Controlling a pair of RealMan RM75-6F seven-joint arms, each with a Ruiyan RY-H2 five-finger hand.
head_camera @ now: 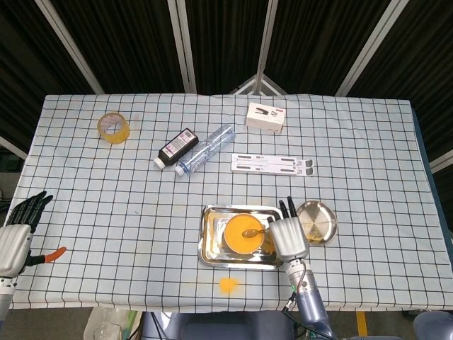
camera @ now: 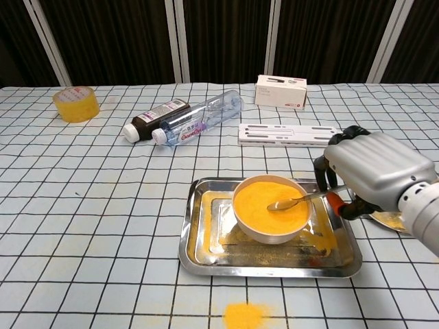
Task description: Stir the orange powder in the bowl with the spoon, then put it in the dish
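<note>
Chest view: a thin metal spoon [camera: 291,202] is held in the curled fingers of the right robot hand [camera: 370,171], its tip resting on the orange powder [camera: 264,197] in a round pale bowl [camera: 270,227]. The bowl is set inside a rectangular steel tray [camera: 199,247] on the checked desk [camera: 89,205]. A small round steel dish [head_camera: 318,221] is placed just right of the tray. The left robot hand [head_camera: 15,237] is kept at the desk's near-left edge, fingers apart, holding nothing.
</note>
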